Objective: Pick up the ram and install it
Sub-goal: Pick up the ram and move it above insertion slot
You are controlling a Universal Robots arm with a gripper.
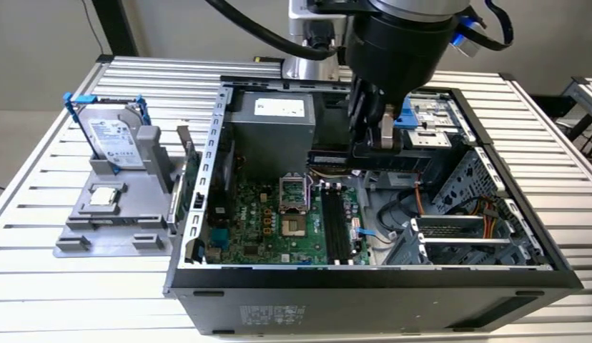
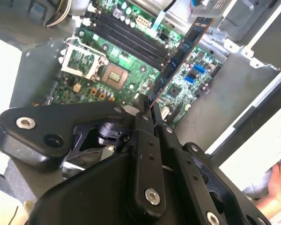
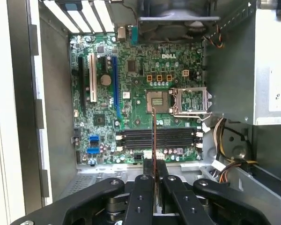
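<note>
The ram point(image 1: 332, 158) is a thin dark stick, and my gripper point(image 1: 377, 146) is shut on it above the open computer case point(image 1: 372, 277). It hangs level over the back end of the green motherboard point(image 1: 267, 229), above the long black memory slots point(image 1: 336, 223). In the second wrist view the ram point(image 2: 182, 51) reaches out from the gripper point(image 2: 147, 105) over the board. In the first wrist view the ram point(image 3: 153, 133) shows edge-on, running from the gripper point(image 3: 153, 165) across the slots point(image 3: 178, 138), not seated in any of them.
A grey power supply box point(image 1: 272, 132) stands behind the board, and a drive cage with cables point(image 1: 467, 236) fills the case on the exterior view's right. A hard drive point(image 1: 115, 143) sits in a grey holder outside the case. A person's hand point(image 2: 278, 183) shows beside the case.
</note>
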